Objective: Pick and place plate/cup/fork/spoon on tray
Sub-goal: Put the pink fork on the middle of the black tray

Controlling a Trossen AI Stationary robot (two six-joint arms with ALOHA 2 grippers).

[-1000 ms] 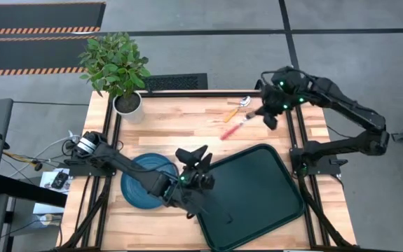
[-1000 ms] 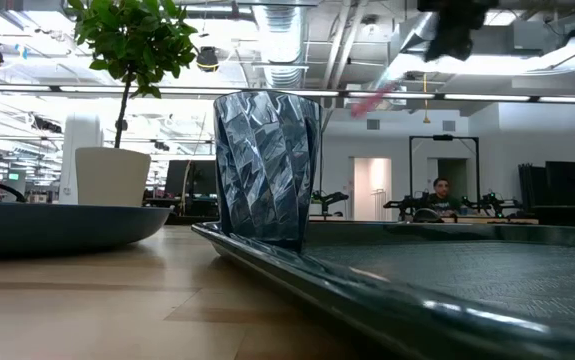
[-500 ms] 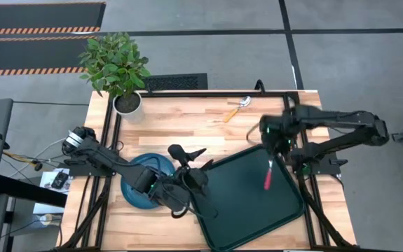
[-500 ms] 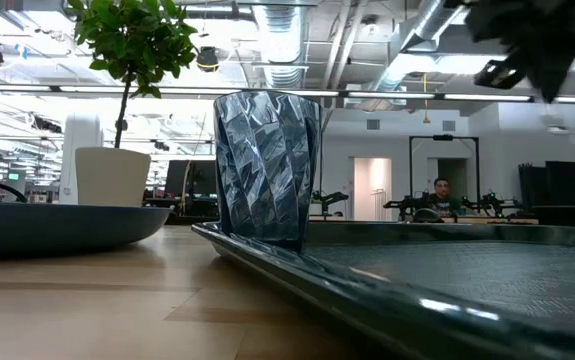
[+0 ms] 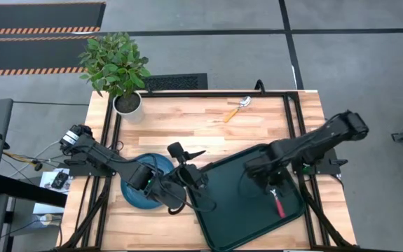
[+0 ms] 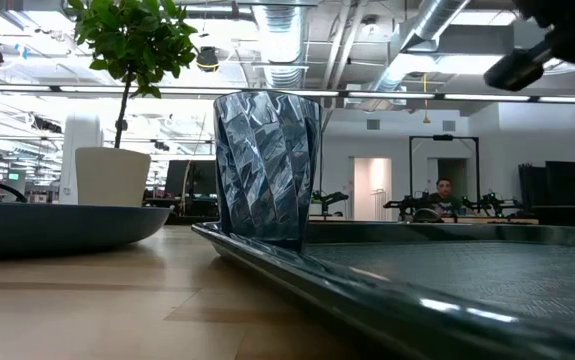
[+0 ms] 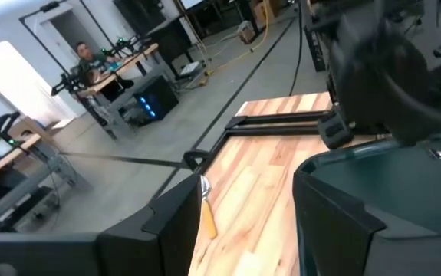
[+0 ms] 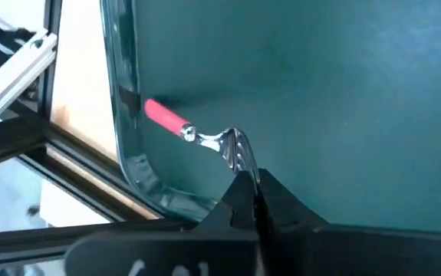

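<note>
The right gripper (image 5: 275,183) is above the tray (image 5: 236,217), near its right edge, with its fingers pinched on the pronged head of the fork (image 5: 279,204); the right wrist view shows the silver prongs meeting the closed fingertips while the red handle (image 8: 166,117) lies toward the tray's raised wall. One second ago this gripper held the fork high above the far side of the table; half a second ago it was crossing the tray's upper right corner. The fork has therefore been carried over the tray and is still held in the air above the tray floor. Lowering and release are the steps that remain. The left gripper (image 5: 190,168) waits at the tray's left edge, beside the plate (image 5: 137,189), its fingers spread apart and holding nothing. The cup (image 6: 266,165) stands upright at the tray's edge. The spoon (image 5: 236,109) remains on the table (image 5: 187,126), well apart from the tray, and judged from this layout it and the plate are still to be placed.
</note>
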